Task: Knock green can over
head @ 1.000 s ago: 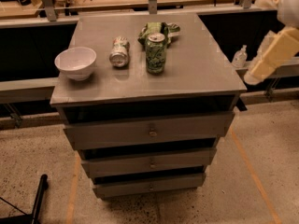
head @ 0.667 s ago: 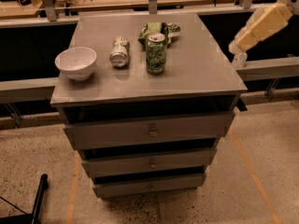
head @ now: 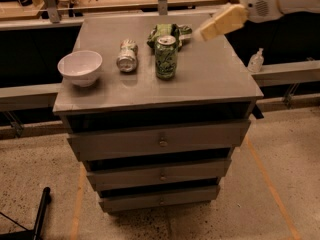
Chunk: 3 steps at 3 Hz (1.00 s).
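White bowl [head: 80, 66] at left, silver-white can [head: 127, 57] on its side nearby, crumpled green bag [head: 166, 31] behind, atop grey drawer cabinet [head: 210, 81]

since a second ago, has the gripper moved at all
Yes. The gripper has swung in from beyond the cabinet top's right edge and now hangs over its rear right part, nearer the green can, which stands upright.

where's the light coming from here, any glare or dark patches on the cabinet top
Camera view: dim, warm light; the cabinet top has a soft sheen, no harsh glare; the green can is evenly lit; the gaps above the drawers go near black; the gripper, over the top's back right, is brightly lit.
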Motion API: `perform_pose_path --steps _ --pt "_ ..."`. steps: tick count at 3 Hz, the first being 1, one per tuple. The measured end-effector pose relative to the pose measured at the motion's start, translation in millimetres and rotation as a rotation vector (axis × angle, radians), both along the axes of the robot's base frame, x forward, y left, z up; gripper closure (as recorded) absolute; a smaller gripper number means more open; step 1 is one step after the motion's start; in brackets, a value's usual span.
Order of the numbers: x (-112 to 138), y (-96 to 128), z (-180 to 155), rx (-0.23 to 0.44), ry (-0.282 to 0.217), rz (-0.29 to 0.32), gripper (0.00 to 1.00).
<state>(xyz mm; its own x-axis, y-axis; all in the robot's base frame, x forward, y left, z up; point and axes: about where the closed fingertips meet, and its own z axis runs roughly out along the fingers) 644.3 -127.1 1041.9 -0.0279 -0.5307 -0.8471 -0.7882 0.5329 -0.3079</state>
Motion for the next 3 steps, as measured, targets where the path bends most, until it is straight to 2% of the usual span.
perform_pose_path --steps 1,2,3 --pt "10 24 3 0.011 -0.007 0.037 0.0" --pt "13 29 2 0.069 -0.028 0.065 0.0" --pt "31 54 -10 0.19 -0.08 0.118 0.0"
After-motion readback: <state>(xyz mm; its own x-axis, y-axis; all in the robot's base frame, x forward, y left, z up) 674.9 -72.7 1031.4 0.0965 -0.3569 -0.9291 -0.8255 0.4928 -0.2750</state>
